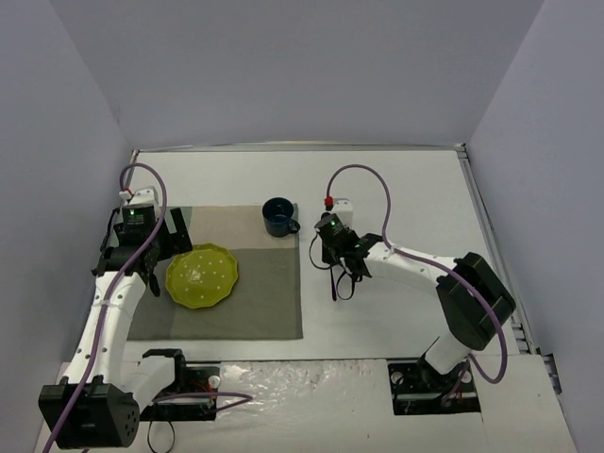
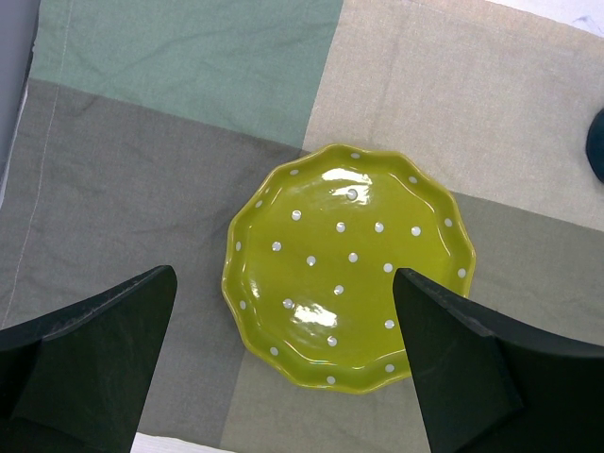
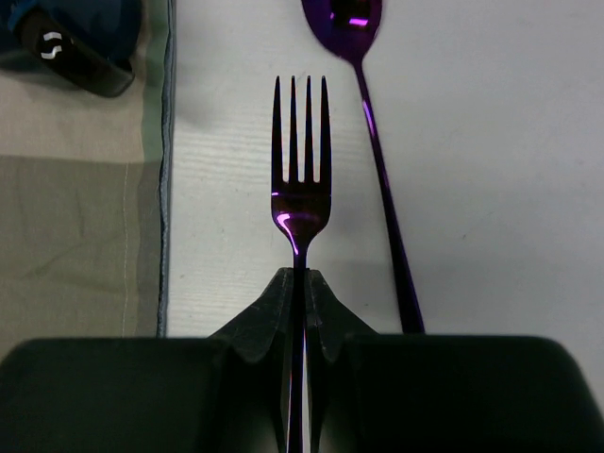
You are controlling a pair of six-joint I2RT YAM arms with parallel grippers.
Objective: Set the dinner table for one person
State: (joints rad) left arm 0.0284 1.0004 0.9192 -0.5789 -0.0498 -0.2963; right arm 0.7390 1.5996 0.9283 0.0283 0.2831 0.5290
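1. The placemat [image 1: 255,311] lay on the dinner table [image 1: 406,189], in the left half of the top view.
2. The plate [image 1: 201,276] sat on the placemat's left part, below the left gripper [image 2: 283,276].
3. The mug [image 1: 278,217] stood on the placemat's upper right corner.
4. The fork [image 3: 302,179] was pinched in the right gripper [image 3: 300,278], just right of the placemat's edge.
5. The spoon [image 3: 377,142] lay on the table just right of the fork.

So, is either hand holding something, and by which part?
The right hand grips the fork by its handle, near the head end. The left hand is open, holding nothing.
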